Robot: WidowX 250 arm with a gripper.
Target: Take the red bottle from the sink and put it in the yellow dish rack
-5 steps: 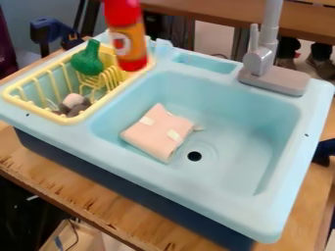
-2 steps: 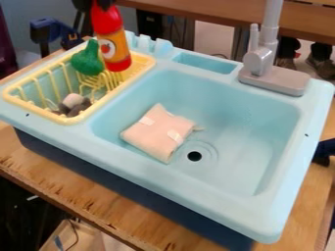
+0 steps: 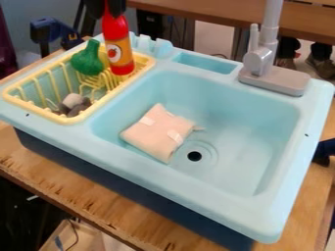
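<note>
Bottle (image 3: 118, 48) in jaws near rack rim (image 3: 69, 119)

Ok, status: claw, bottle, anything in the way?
Claw closed on the red bottle, near its top. Bottle roughly upright over the yellow rack; can't tell if it's resting. Green toy close beside it, might snag.

The bench (image 3: 85, 196) has a wooden surface, worn and chipped along its near edge. Directly on it stands a light blue toy sink (image 3: 190, 188) with a dark blue base (image 3: 131, 192).
</note>
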